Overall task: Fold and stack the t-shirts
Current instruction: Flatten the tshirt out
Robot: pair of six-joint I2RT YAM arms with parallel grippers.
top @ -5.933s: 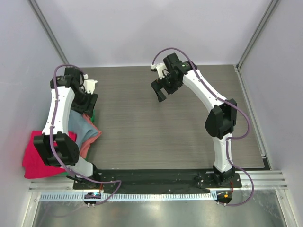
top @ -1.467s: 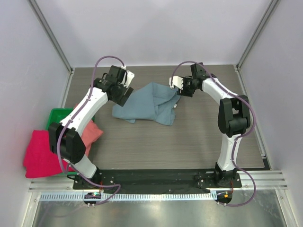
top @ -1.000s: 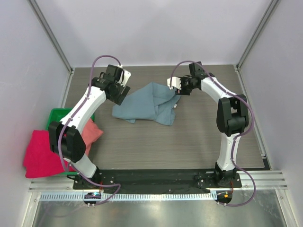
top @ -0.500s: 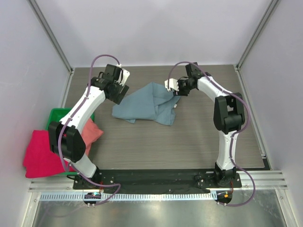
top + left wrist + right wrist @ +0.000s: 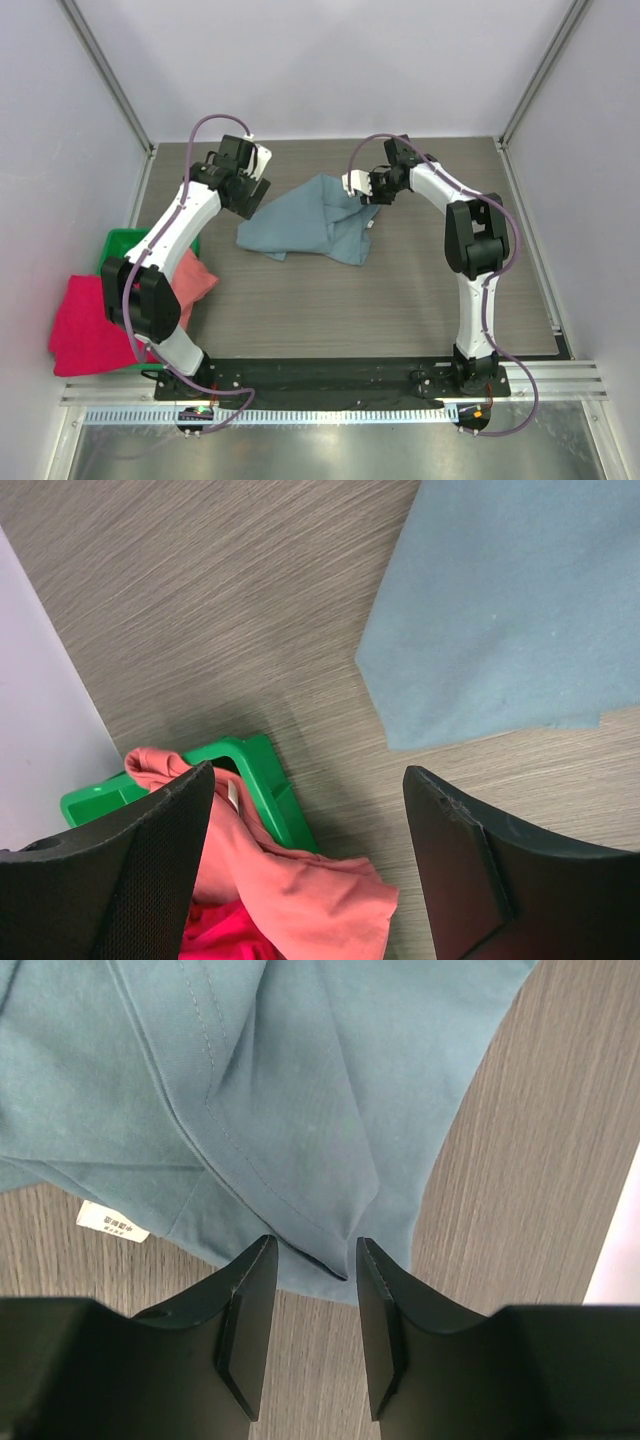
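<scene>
While the left gripper [image 5: 250, 193] hangs over bare table [image 5: 300, 300] with its jaws spread wide and nothing between them, the right gripper [image 5: 308, 1245] is down at the far right edge of the slate-blue shirt [image 5: 310, 222]. Its jaws are narrowed, but there's a clear gap between them. The hem sits right in that gap, and the cloth looks flat rather than squeezed, so I'd call it not clamped. The blue shirt lies crumpled in the middle of the table, towards the far side, with its little white label [image 5: 112, 1223] showing on the right. The left gripper is just off the shirt's left corner, not touching it.

Over on the left side there's a green bin [image 5: 125, 245] with the salmon shirt [image 5: 195, 280] spilling out over its rim. The crimson shirt [image 5: 80, 325] is bunched up beside that, near the front left corner. Both are well apart from the blue one, so nothing blocks either arm
</scene>
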